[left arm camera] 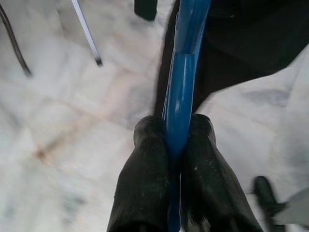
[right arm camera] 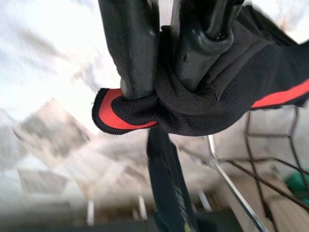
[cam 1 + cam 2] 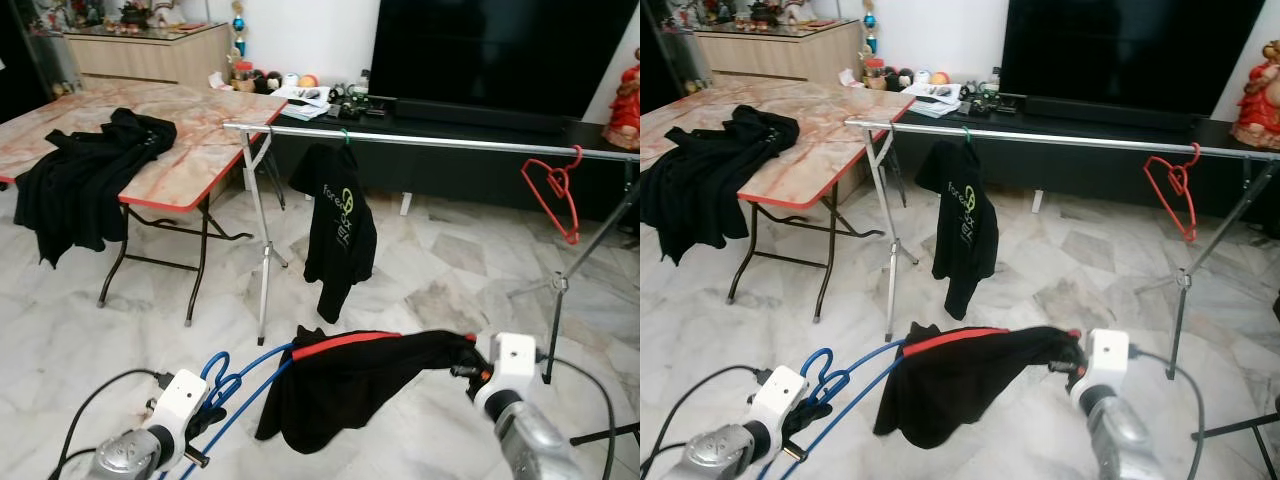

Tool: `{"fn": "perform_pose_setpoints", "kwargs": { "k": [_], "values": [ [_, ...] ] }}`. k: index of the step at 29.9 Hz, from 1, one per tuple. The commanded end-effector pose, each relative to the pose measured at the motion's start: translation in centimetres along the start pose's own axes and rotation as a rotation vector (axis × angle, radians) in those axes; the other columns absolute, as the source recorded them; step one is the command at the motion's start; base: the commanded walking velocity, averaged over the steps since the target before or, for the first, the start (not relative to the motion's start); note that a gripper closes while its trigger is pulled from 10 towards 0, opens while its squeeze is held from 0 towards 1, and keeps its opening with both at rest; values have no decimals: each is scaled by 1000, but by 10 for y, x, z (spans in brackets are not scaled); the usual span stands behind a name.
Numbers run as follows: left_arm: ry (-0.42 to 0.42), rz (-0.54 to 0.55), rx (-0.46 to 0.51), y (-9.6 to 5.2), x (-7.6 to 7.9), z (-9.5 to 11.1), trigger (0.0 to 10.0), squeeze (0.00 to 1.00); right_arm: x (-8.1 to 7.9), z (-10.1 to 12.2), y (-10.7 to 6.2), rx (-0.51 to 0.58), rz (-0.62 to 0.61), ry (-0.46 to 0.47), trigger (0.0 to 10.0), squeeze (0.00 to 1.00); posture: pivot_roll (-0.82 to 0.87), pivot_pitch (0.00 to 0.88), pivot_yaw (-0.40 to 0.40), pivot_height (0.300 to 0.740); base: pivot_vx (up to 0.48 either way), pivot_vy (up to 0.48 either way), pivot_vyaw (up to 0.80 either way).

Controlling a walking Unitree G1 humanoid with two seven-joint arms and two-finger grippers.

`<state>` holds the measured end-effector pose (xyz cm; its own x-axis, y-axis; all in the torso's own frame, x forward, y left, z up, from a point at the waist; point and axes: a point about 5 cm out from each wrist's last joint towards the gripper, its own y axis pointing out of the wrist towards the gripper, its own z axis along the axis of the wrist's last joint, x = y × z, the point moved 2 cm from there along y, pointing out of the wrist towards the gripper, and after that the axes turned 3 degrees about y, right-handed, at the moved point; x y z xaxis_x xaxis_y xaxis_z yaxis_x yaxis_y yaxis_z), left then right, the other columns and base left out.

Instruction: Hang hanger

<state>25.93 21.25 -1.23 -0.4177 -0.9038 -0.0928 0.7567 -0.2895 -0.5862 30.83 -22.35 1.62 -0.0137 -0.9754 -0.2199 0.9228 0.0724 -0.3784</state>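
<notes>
A blue hanger point(image 3: 240, 375) runs from my left gripper point(image 1: 175, 145) at the lower left into a black garment with a red stripe point(image 3: 350, 385). The left gripper is shut on the hanger's blue bar, near its hook point(image 3: 823, 375). My right gripper point(image 2: 166, 72) at the lower right is shut on a bunched edge of that black garment, holding it up off the floor. Ahead stands a silver clothes rail point(image 3: 420, 140) with a black shirt point(image 3: 340, 225) hanging left of its middle and an empty red hanger point(image 3: 553, 190) at its right end.
A folding table point(image 3: 190, 150) with a black garment point(image 3: 85, 175) draped over it stands to the left. A low black TV cabinet point(image 3: 450, 125) and a large TV lie behind the rail. The rail's tripod legs point(image 3: 262, 270) rest on the marble floor point(image 3: 440, 290).
</notes>
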Motion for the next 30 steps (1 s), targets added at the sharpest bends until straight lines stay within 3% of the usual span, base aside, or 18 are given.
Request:
{"fn": "perform_pose_setpoints", "kwargs": {
  "k": [1, 3, 4, 5, 6, 9, 11, 12, 15, 16, 19, 22, 25, 29, 30],
  "values": [
    [-72, 43, -29, -16, -17, -16, 10000, 0, 19, 11, -4, 56, -81, -24, 0, 0, 121, 0, -4, 740, 0, 0, 0],
    [-91, -145, 39, -19, 4, -5, 10000, 0, 10, 3, -2, 28, -30, -38, 0, 0, 126, 0, -6, 740, 0, 0, 0],
    [-91, -145, 39, -19, 4, -5, 10000, 0, 10, 3, -2, 28, -30, -38, 0, 0, 126, 0, -6, 740, 0, 0, 0],
    [-24, -336, 46, -28, 20, 5, 10000, 0, -9, -1, 1, 7, 101, -93, 0, 0, 130, 0, -6, 740, 0, 0, 0],
    [9, -392, 43, -31, 25, 8, 10000, 0, -14, -2, 1, 3, 143, -107, 0, 0, 130, 0, -6, 740, 0, 0, 0],
    [74, -502, 30, -41, 28, 23, 10000, 0, -28, -2, 3, -26, 265, -159, 0, 0, 136, 0, -4, 740, 0, 0, 0],
    [172, -581, 27, -49, 27, 35, 10000, 0, -37, 3, 4, -33, 355, -229, 0, 0, 136, 0, -2, 740, 0, 0, 0],
    [261, -653, 14, -57, 27, 45, 10000, 0, -42, 10, 5, -31, 429, -278, 0, 0, 141, 0, -8, 740, 0, 0, 0],
    [389, -670, -37, -60, 22, 51, 10000, 0, -50, 23, 5, -32, 555, -345, 0, 0, 144, 0, -16, 740, 0, 0, 0],
    [465, -640, -83, -58, 15, 53, 10000, 0, -54, 31, 5, -36, 632, -389, 0, 0, 145, 0, -18, 740, 0, 0, 0],
    [482, -612, -80, -56, 11, 58, 10000, 0, -58, 40, 6, -47, 681, -450, 0, 0, 136, 0, -22, 740, 0, 0, 0],
    [501, -676, -73, -63, 17, 64, 10000, 0, -55, 48, 12, -59, 638, -533, 0, 0, 142, 0, -33, 740, 0, 0, 0],
    [617, -730, -176, -71, 18, 56, 10000, 0, -54, 55, 16, -54, 610, -568, 0, 0, 156, 0, -38, 740, 0, 0, 0],
    [874, -771, -419, -83, 2, 29, 10000, 0, -58, 68, 20, -35, 613, -636, 0, 0, 148, 0, -34, 740, 0, 0, 0],
    [887, -780, -427, -84, 1, 28, 10000, 0, -59, 69, 21, -30, 614, -645, 0, 0, 148, 0, -34, 740, 0, 0, 0]
  ]
}}
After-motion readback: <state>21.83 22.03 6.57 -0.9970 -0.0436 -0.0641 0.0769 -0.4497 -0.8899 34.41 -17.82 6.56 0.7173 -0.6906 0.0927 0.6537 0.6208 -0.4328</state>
